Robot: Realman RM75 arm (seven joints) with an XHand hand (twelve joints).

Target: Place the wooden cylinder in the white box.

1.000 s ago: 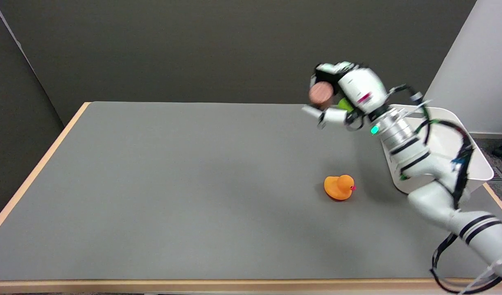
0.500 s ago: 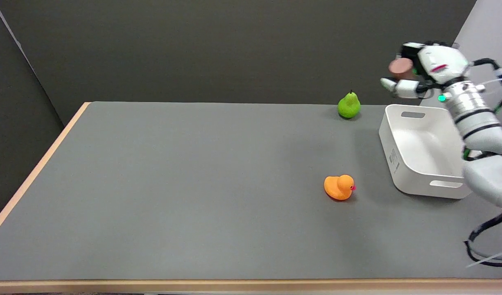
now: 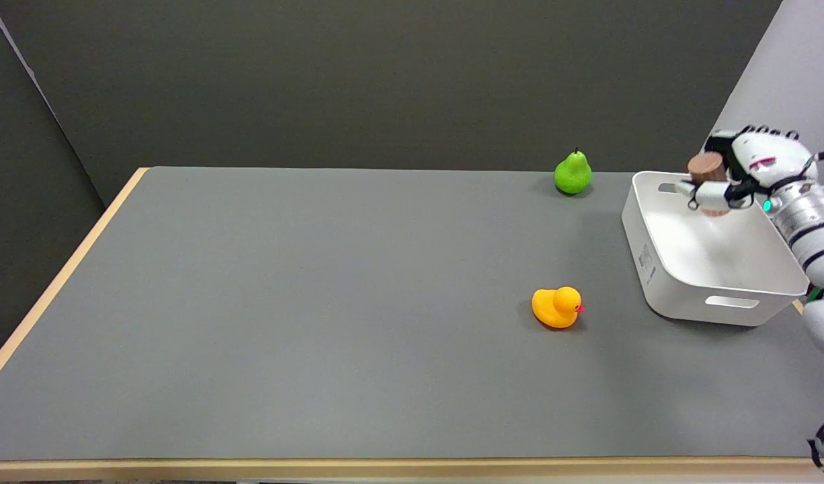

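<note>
My right hand grips the wooden cylinder, a short brown cylinder held roughly upright with its round top showing. Both hang above the far part of the white box, which stands at the table's right edge with its inside bare. The cylinder's lower end sits below the box's far rim in the picture; whether it touches the box floor I cannot tell. The white forearm runs off the right side of the picture.
A green pear stands near the table's far edge, left of the box. An orange rubber duck sits on the grey table, left of the box's near corner. A light wall panel rises at the far right.
My right hand has carried the cylinder rightward from over the pear's spot, up behind the box, then down over the box's far part. The pear, hidden earlier by the hand, now shows.
</note>
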